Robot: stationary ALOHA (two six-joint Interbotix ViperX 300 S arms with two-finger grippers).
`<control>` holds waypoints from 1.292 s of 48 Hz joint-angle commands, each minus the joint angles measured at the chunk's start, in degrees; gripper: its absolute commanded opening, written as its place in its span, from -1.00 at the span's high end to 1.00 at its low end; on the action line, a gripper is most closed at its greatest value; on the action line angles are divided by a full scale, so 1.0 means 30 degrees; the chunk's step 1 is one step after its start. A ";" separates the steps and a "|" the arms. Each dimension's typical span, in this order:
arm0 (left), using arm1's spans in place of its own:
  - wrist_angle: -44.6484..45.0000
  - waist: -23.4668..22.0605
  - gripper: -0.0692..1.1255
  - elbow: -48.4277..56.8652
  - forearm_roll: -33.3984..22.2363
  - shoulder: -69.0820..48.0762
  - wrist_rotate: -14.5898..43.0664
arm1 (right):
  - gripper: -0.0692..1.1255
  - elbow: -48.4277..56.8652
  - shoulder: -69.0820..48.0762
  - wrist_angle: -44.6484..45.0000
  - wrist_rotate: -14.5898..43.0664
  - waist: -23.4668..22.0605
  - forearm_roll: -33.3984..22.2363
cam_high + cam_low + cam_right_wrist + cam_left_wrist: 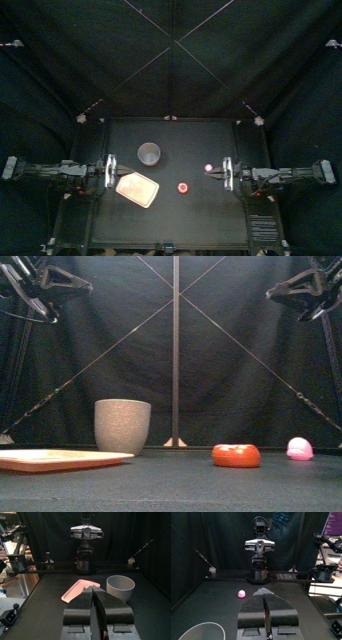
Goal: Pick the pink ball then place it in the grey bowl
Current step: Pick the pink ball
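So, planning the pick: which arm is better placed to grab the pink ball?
Right. The pink ball lies just off the right hand; the left hand rests on the far side, by the pink tray.

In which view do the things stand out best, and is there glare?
Front view: grey bowl, pink ball and pink tray stand bright against the black curtain. Top view: the bowl looks dim on the black table. Neither shows glare.

Grey cup [201, 632] partly out of frame
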 commanded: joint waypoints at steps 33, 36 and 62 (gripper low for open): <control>-0.0322 0.0234 0.79 -0.0059 -0.0322 0.0146 0.0029 | -0.82 0.1201 0.4775 0.2021 0.0557 -0.6387 0.2197; -0.0322 0.0205 0.79 0.0029 -0.0322 0.0146 0.0029 | -0.81 0.1230 0.5215 0.2988 0.0527 -0.6592 0.1963; -0.0352 0.0322 0.79 0.0146 -0.0322 0.0146 0.0029 | -0.81 0.0879 0.8232 0.8643 0.0557 -0.8467 0.1436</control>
